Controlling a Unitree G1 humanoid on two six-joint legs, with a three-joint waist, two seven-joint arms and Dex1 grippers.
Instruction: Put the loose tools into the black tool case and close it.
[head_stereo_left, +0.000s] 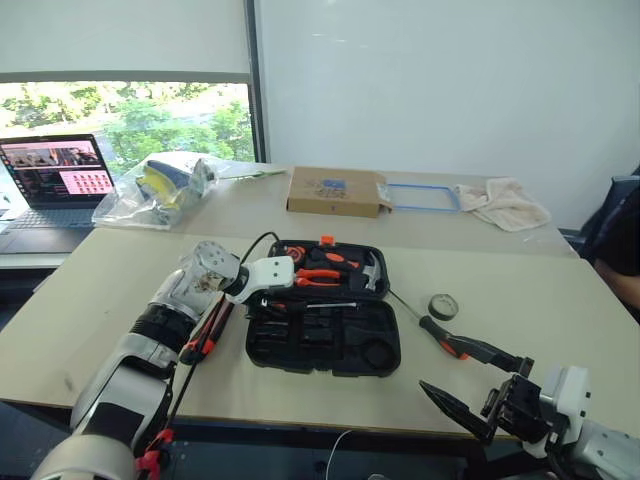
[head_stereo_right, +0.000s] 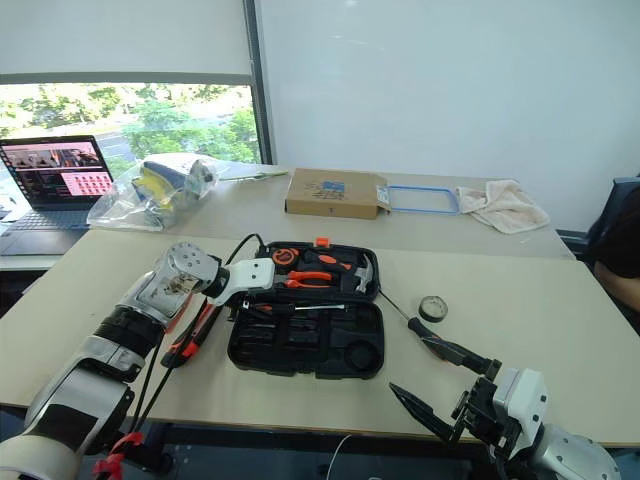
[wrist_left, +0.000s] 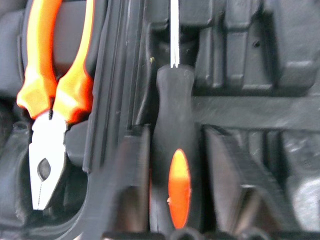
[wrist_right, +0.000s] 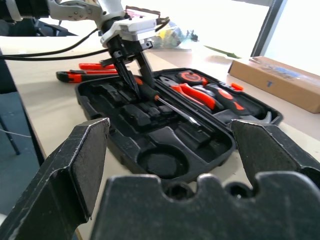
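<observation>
The left gripper (wrist_right: 131, 67) has its fingers apart on both sides of a screwdriver (wrist_left: 176, 165) lying in the black tool case (head_stereo_left: 325, 345), while another screwdriver (head_stereo_left: 452, 343) lies close to the wide-open right gripper (head_stereo_left: 478, 382) (the nearer arm).

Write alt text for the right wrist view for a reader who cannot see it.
The left gripper hangs over the open black tool case, jaws either side of a screwdriver lying in it. Orange-handled pliers sit in the far half, and the right gripper frames the foreground, jaws wide.
</observation>
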